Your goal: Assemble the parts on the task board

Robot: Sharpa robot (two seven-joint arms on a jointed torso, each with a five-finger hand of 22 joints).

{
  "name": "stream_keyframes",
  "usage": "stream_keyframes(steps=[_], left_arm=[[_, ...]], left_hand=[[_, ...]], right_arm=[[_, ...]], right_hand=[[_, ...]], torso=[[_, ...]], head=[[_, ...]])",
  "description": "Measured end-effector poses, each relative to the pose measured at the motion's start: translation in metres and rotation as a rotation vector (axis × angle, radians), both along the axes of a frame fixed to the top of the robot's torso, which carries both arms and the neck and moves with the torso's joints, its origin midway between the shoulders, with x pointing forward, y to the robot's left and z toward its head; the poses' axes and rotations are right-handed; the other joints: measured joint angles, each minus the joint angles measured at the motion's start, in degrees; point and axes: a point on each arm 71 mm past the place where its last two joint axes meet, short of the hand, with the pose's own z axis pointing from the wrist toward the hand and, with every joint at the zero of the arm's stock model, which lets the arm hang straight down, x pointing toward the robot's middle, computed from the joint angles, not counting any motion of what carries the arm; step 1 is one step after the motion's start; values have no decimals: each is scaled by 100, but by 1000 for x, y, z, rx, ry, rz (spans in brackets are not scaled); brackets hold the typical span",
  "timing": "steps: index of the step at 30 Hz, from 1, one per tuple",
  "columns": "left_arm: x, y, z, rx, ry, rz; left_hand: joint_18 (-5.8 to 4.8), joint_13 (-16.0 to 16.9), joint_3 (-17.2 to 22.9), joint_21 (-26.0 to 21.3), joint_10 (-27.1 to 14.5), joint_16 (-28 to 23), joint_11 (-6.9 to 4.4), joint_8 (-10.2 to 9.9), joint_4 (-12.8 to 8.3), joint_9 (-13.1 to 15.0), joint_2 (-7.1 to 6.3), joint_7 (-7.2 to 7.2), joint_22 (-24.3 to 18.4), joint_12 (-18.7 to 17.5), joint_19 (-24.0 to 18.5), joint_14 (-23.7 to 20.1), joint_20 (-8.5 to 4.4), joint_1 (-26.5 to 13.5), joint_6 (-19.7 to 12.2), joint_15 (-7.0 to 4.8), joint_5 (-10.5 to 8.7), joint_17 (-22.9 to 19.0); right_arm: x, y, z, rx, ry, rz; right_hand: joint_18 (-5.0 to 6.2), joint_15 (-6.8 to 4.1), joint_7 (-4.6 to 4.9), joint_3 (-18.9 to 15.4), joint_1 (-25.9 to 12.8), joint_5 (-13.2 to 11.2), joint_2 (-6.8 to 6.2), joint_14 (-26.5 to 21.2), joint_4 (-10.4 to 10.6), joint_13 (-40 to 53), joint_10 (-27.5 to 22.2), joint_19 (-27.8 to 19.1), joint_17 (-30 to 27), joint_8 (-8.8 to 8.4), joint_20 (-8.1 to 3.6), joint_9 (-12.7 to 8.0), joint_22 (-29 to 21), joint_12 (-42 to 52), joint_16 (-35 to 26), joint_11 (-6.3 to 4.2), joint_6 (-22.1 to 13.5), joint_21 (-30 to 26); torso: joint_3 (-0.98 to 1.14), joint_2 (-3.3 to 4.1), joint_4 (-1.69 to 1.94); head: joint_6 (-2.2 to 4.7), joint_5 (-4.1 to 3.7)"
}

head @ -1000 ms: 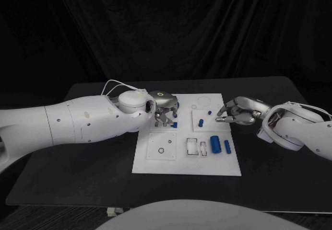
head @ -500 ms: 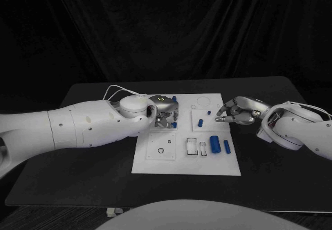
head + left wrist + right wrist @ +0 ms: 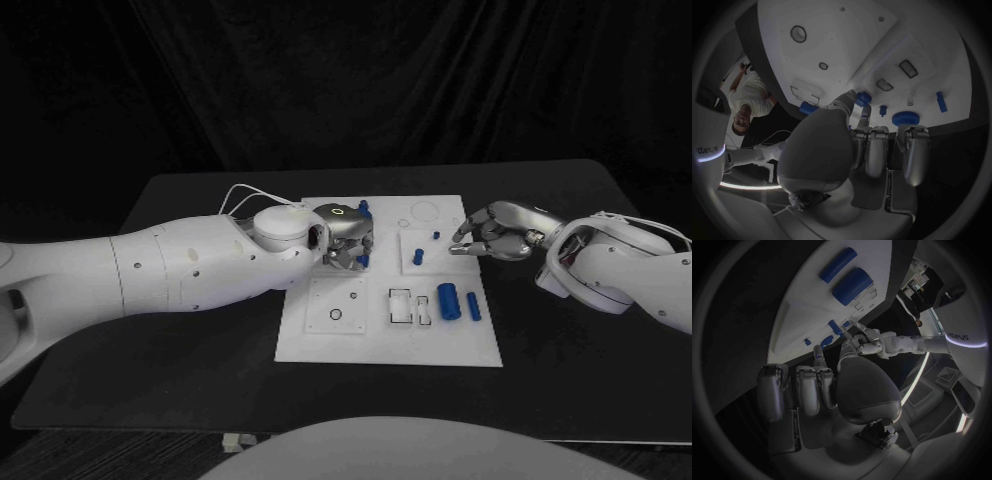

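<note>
White task board [image 3: 389, 345] sits mid worktop [image 3: 173, 370], long side running front to back.

Left robot hand [image 3: 346, 238] is over the board's far-left part, fingers pointing down at the board. A small blue part [image 3: 364, 261] is right at its fingertips; cannot tell if it's pinched or just touched. In the left wrist view the left robot hand's fingers [image 3: 873, 150] reach toward the board [image 3: 848, 40] w/ a blue round part [image 3: 863, 98] by the thumb tip, a tiny blue peg [image 3: 882, 108] just beside, and a bigger blue ridged disc [image 3: 906, 119] near the other fingertips. Grip state: cannot tell.

Another blue peg [image 3: 364, 207] stands near the board's far edge, just behind the left robot hand.

Right robot hand [image 3: 490, 238] is at the board's right edge, far half, fingers curled in, nothing visibly held. Right wrist view: fingers [image 3: 807, 390] bunched together beside the board's edge, nothing in them.

Other parts on board: two small blue pegs [image 3: 418, 256] and [image 3: 437, 237] upright in the far-right area, between the two robot hands. Nearer the front-right: a fat blue cylinder [image 3: 449, 301] lying down, thin blue rod [image 3: 473, 306] just beside it toward the right edge. Right wrist view shows the same pair, cylinder [image 3: 852, 285] and rod [image 3: 838, 264].

Board also has rectangular slots [image 3: 408, 306] mid and a square plate w/ a round hole [image 3: 338, 305] on the left side.
</note>
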Motion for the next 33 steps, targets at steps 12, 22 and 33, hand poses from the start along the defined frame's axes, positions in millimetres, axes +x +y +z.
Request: stream_keyframes(steps=[12,22,33], left_arm=[[-1,-1,-5,-32,-15,1],[-3,4,-9,-77,-45,10],[-7,21,-5,-172,-97,-8]], left_hand=[[1,0,93,0,0,0,0,139,-92,15,82,-71,0,0,0,0,0,82,235,0,178,0],[0,0,238,0,-18,0,-59,288,-270,23,195,-123,-1,0,22,-1,-22,197,472,-43,400,0],[1,0,229,0,-15,0,-97,387,-341,33,195,-112,-1,0,0,-1,-44,234,563,-84,219,0]], right_arm=[[0,0,0,0,0,0],[0,-1,0,-1,0,-2],[0,-2,0,-1,0,-3]], right_hand=[[0,0,0,0,0,0,0,0,0,0,0,0,0,0,0,0,4,0,0,0,0,-5],[0,0,0,0,0,0,0,0,0,0,0,0,0,0,0,-3,4,0,0,0,0,-22],[0,0,0,0,0,0,0,0,0,0,0,0,0,0,0,-6,3,0,0,0,0,-22]], torso=[[5,1,-1],[8,-1,0],[7,-2,0]], head=[[0,-1],[0,3],[0,20]])
